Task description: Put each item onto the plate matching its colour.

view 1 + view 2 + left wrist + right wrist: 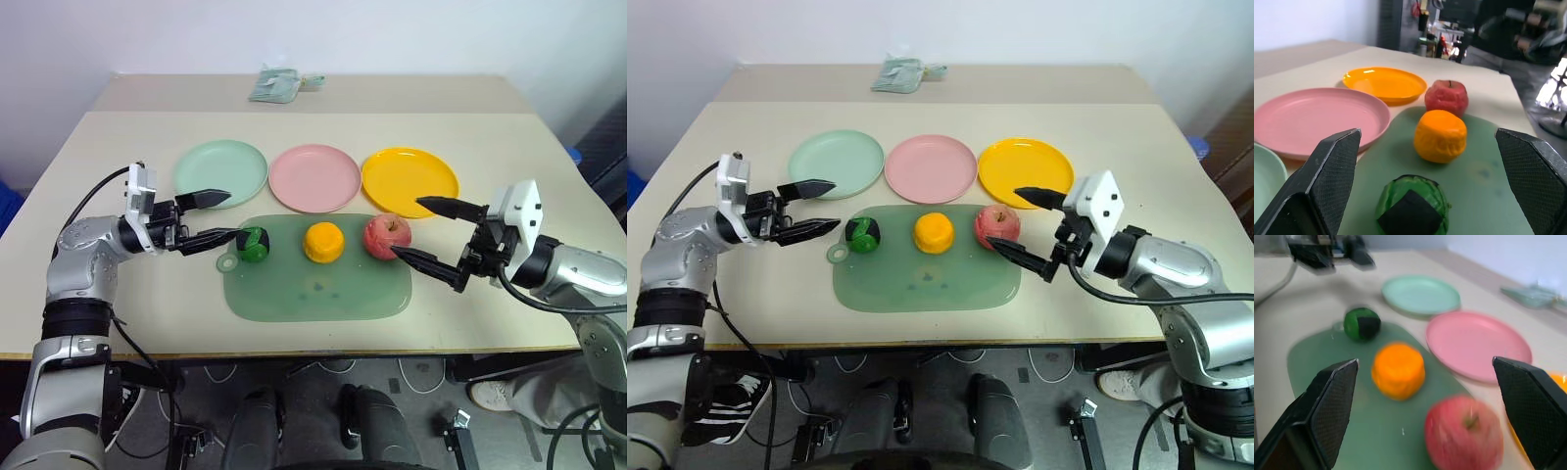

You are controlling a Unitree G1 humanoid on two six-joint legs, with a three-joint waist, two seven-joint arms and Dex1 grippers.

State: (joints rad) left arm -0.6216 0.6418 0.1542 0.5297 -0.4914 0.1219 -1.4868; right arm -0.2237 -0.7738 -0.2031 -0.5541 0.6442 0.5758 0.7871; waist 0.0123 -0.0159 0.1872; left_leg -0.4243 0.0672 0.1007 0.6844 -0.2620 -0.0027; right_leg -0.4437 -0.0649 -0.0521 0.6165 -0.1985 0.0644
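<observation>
On the table (118, 137), seen from the head camera, I have three plates in a row: a mint plate (221, 168), a pink plate (314, 177) and a yellow plate (409, 180). Just in front of them lies a green mat (313, 289) carrying the three fruits, none of them on a plate. The green ball (253, 244) sits at the mat's left end, the orange fruit (323, 243) in the middle, the apple (387, 236) at the right end.

My left gripper (217, 217) points right, fingers spread wide and empty, its lower tip just beside the ball. My right gripper (419, 231) points left, also spread wide and empty; its lower finger lies right at the apple's near side, and I cannot tell whether it touches. A crumpled green cloth (279, 85) lies at the far edge of the table.

Along the left wrist camera, the ball sits nearest, between the two open fingers (1327, 181), with the orange fruit and then the apple lined up beyond it on the mat.

Along the right wrist camera, the apple is nearest, between the open fingers (1327, 406), with the orange fruit and the ball beyond, and the left gripper is visible past the ball.
</observation>
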